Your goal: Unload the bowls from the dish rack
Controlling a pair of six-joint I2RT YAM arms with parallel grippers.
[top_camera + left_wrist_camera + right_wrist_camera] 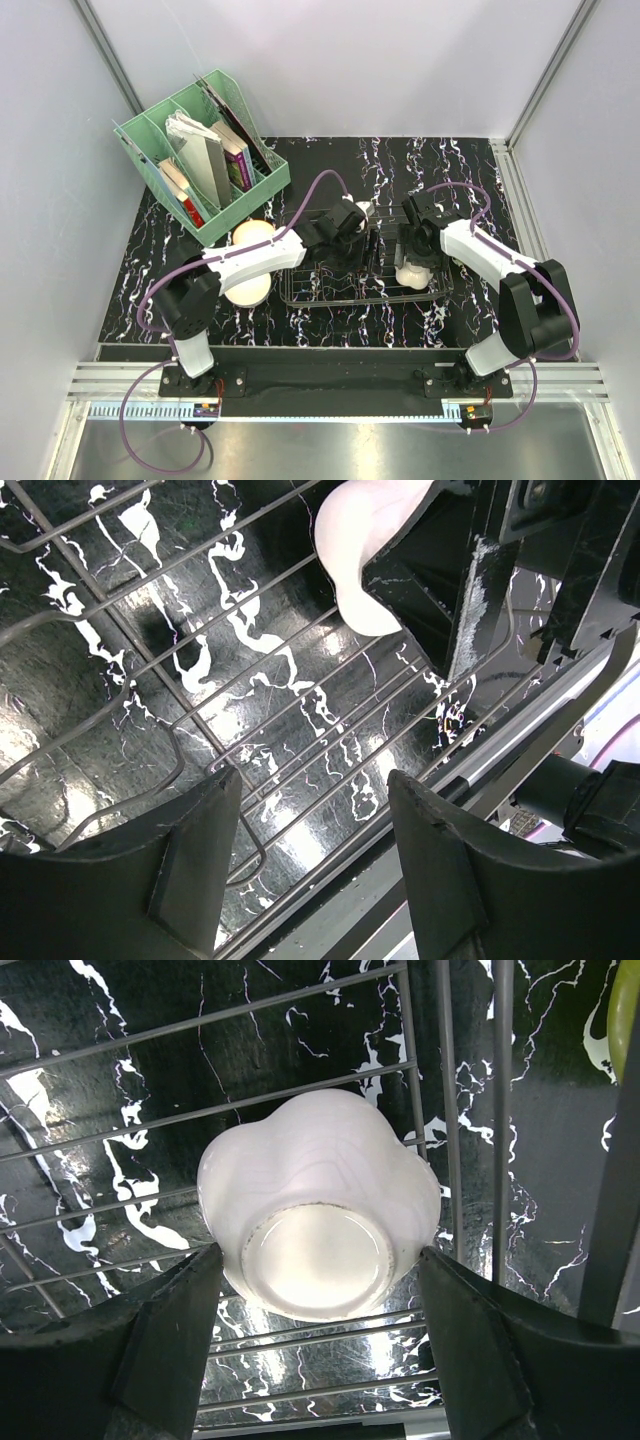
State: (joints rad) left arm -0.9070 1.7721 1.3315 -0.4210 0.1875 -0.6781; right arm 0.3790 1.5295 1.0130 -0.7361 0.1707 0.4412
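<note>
The dark wire dish rack (pixel 320 290) lies at the table's middle. A white scalloped bowl (pixel 320 1210) sits upside down on its wires (pixel 300 1010); it also shows in the top view (pixel 413 273) and the left wrist view (pixel 355 550). My right gripper (pixel 318 1260) is closed on this bowl, a fingertip against each side. My left gripper (pixel 312 790) is open and empty, low over the rack's wires (pixel 250 670), just left of the right gripper (pixel 415 250). Two cream bowls (pixel 253 235) (pixel 247 290) stand on the table left of the rack. A yellow-green edge (pixel 628 1000) shows at the right.
A mint-green organiser (pixel 200 160) with books stands at the back left. The table is black marble-patterned (pixel 470 180). Grey walls close in the left, right and back. The left arm (pixel 250 262) reaches over the two cream bowls.
</note>
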